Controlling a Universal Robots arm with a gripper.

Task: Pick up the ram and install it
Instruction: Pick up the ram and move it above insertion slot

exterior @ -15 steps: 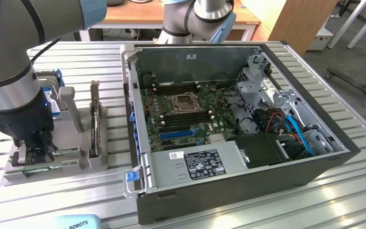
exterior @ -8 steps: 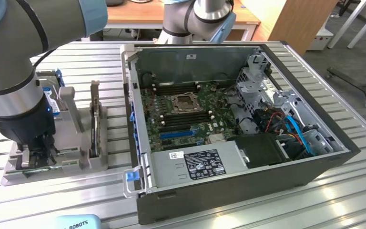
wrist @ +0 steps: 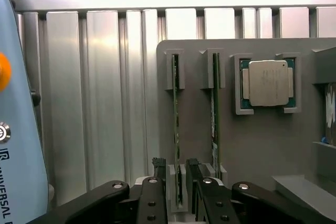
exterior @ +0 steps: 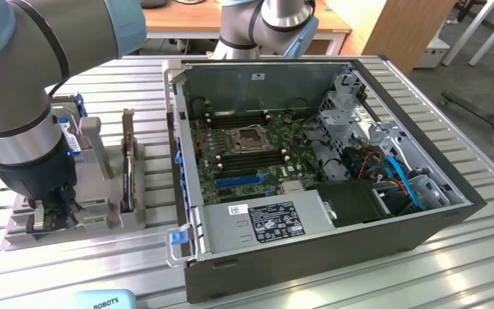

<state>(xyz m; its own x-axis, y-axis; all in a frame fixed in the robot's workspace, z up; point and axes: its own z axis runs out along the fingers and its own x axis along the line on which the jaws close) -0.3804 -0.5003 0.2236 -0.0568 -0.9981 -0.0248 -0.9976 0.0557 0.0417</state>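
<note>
Over the grey holder (wrist: 252,145) on the slatted desk (wrist: 105,103), the tool (wrist: 176,174) is held wide. Its fingers (wrist: 159,169) are set either side of the ram (wrist: 176,108), which stands on edge in its slot and appears not yet gripped. For a good grasp, the stick should be centred between the fingers and squeezed squarely on its flat faces, clear of its neighbour. Two sticks are counted, the second stick (wrist: 215,103) just beside the first, along with one silver processor chip (wrist: 268,82) and one open computer case (exterior: 333,254).

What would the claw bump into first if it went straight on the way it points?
Probably the ram, standing on edge in the grey holder; the open claw straddles it. Depth is hard to judge.
</note>
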